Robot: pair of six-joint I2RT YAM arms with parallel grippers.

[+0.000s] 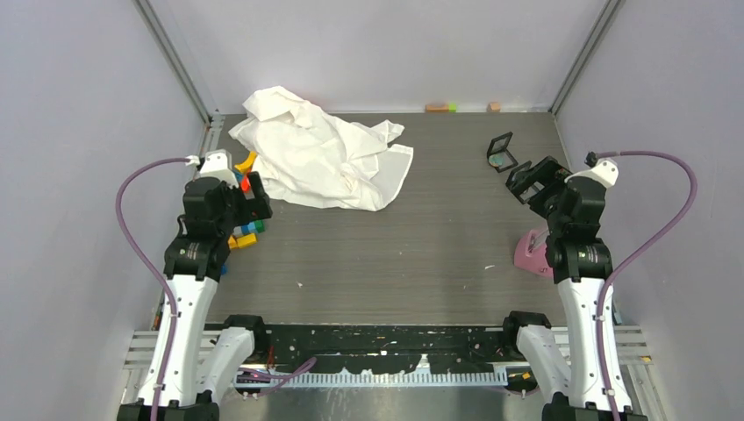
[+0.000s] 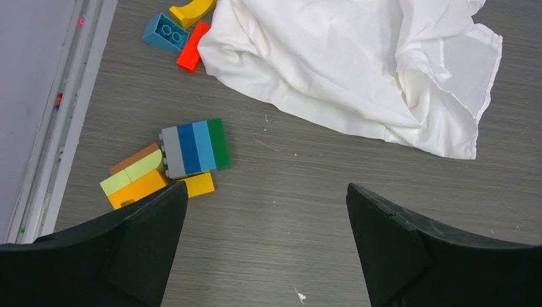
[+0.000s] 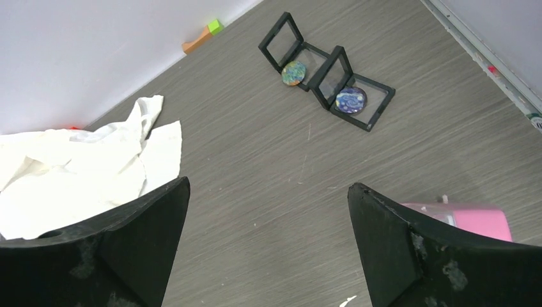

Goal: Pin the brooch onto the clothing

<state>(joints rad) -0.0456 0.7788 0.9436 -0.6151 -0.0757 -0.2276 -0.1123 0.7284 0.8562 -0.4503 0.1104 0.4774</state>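
Your left gripper and right gripper hung spread, empty | brooch sat cased, well apart from crumpled shirt | risk: you might pinch the frame, or bunch fabric.

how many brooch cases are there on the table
2. Both open black cases lie side by side on the table, far right: the farther case holds a greenish brooch, the nearer case a dark blue brooch. More could hide under the shirt.

White shirt, blue-swirled brooch
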